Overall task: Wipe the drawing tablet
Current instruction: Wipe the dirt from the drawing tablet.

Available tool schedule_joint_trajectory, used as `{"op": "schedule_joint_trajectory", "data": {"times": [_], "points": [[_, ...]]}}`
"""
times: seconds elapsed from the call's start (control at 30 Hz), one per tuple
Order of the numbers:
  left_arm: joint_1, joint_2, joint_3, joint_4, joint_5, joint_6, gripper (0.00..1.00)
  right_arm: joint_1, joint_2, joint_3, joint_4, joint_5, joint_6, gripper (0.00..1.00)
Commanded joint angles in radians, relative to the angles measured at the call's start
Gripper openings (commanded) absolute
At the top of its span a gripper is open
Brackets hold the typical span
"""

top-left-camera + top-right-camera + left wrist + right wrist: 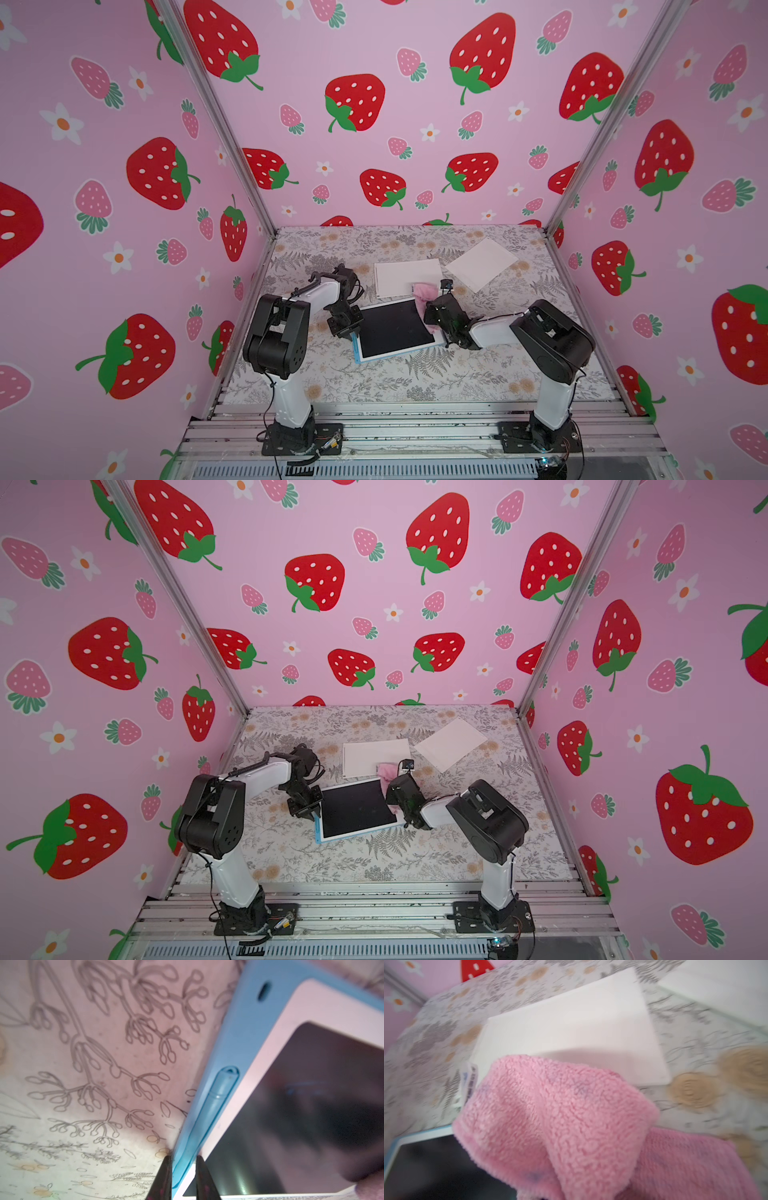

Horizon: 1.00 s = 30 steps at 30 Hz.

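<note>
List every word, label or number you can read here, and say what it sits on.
No text is legible.
The tag on the pink cloth: blue print, too blurred to read.
Screen of the drawing tablet: faint blue smears, no legible words.

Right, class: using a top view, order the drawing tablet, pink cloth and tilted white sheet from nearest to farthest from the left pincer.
1. Drawing tablet: blue edge inside the left pincer.
2. Pink cloth: at the tablet's far right corner.
3. Tilted white sheet: back right of the table.
</note>
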Motion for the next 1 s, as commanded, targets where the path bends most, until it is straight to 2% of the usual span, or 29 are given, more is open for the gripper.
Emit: {"op": "schedule_joint_trajectory", "data": {"times": [0.0, 0.07, 0.13, 0.3, 0.37, 0.43, 0.57, 0.63, 0.7, 0.83, 0.9, 0.97], "points": [[-0.015, 0.098, -0.059, 0.055, -0.054, 0.002, 0.2, 0.156, 0.112, 0.078, -0.243, -0.056, -0.022, 0.0], [-0.015, 0.098, -0.056, 0.052, -0.054, 0.004, 0.2, 0.224, 0.159, 0.167, -0.268, -0.073, -0.045, 0.0], [-0.015, 0.098, -0.053, 0.047, -0.057, 0.004, 0.19, 0.211, 0.176, 0.192, -0.297, -0.058, -0.041, 0.0], [-0.016, 0.095, -0.055, 0.047, -0.057, 0.003, 0.19, -0.04, 0.115, 0.028, -0.309, -0.064, 0.06, 0.0], [-0.014, 0.095, -0.055, 0.046, -0.058, 0.004, 0.19, -0.073, 0.094, 0.002, -0.304, -0.058, 0.04, 0.0], [-0.015, 0.095, -0.054, 0.046, -0.06, 0.004, 0.19, -0.042, 0.105, 0.031, -0.307, -0.089, 0.028, 0.0], [-0.016, 0.101, -0.045, 0.046, -0.057, 0.003, 0.19, 0.149, 0.18, 0.207, -0.358, -0.087, -0.018, 0.0], [-0.016, 0.102, -0.042, 0.043, -0.059, 0.004, 0.19, 0.182, 0.205, 0.271, -0.385, -0.082, -0.03, 0.0], [-0.016, 0.103, -0.043, 0.042, -0.058, 0.006, 0.19, 0.132, 0.202, 0.268, -0.415, -0.074, -0.001, 0.0], [-0.016, 0.101, -0.051, 0.048, -0.056, 0.005, 0.19, -0.066, 0.168, 0.204, -0.483, -0.116, 0.063, 0.0], [-0.016, 0.099, -0.056, 0.053, -0.056, 0.004, 0.19, -0.077, 0.142, 0.183, -0.479, -0.097, 0.03, 0.0], [-0.015, 0.1, -0.057, 0.054, -0.057, 0.004, 0.19, -0.027, 0.143, 0.207, -0.471, -0.112, 0.006, 0.0]]}}
